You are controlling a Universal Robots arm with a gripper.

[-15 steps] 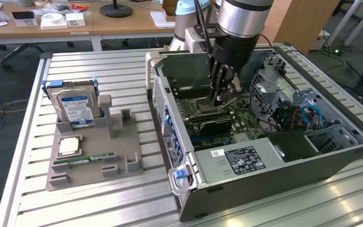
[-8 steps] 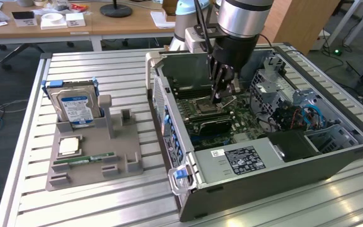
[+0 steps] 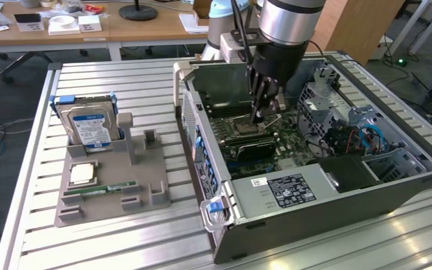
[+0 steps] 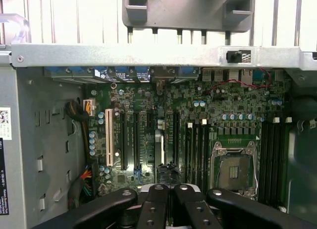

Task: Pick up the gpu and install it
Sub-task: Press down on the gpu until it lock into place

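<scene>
Inside the open computer case [image 3: 306,197] on the desk [image 3: 103,247], the gripper [image 4: 168,189] hangs over the motherboard [image 4: 148,115], its fingers drawn close and holding nothing.

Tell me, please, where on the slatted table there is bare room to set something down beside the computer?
The slatted table is bare between the grey parts holder and the computer case, behind the hard drive, and along the near edge below the holder. It is crowded inside the case, where the gripper hangs over the motherboard.
</scene>
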